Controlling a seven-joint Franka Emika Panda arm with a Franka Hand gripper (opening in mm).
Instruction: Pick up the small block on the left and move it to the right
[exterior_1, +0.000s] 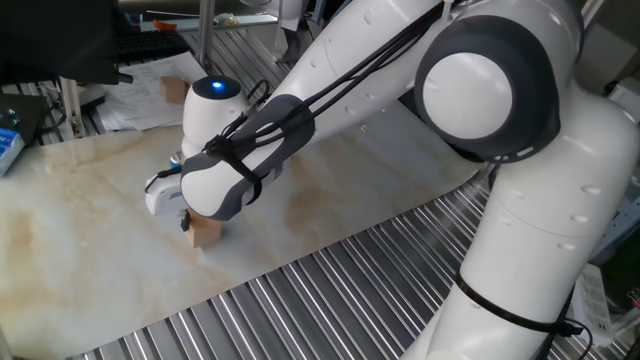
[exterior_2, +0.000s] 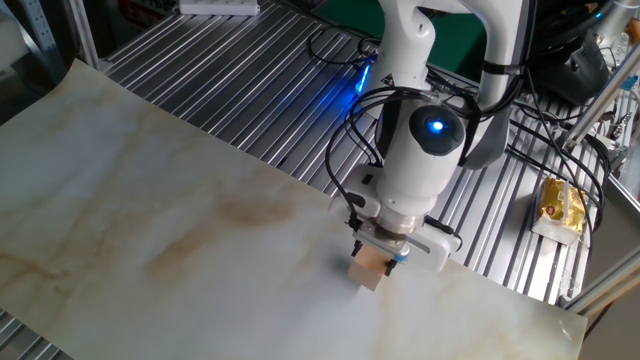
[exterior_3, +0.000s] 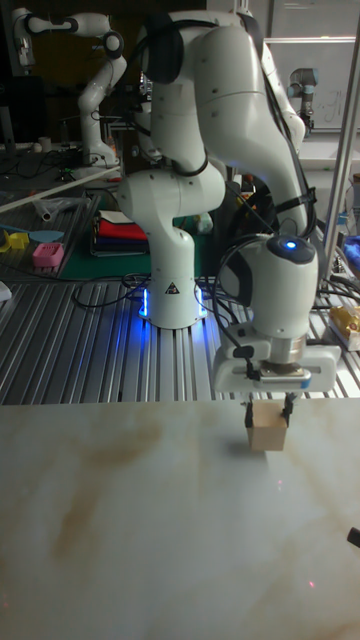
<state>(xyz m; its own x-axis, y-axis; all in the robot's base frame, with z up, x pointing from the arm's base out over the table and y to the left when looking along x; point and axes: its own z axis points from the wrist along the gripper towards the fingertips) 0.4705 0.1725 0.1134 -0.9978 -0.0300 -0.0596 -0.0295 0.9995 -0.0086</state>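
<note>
Pincer (exterior_3: 269, 407) clenched around pale matte wooden cube (exterior_3: 267, 434) above glossy marbled tabletop (exterior_3: 120, 520)

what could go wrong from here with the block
The tool straddles the small block, which is held just above the marble sheet. If the fingers are not fully open when it lifts, the block may drag or tip. The block is also close to the sheet's edge by the metal slats, so a nudge could push it off.

Hand (exterior_1: 186, 214) fingertips mostly hidden behind wrist; small block (exterior_1: 206, 230) top covered.
</note>
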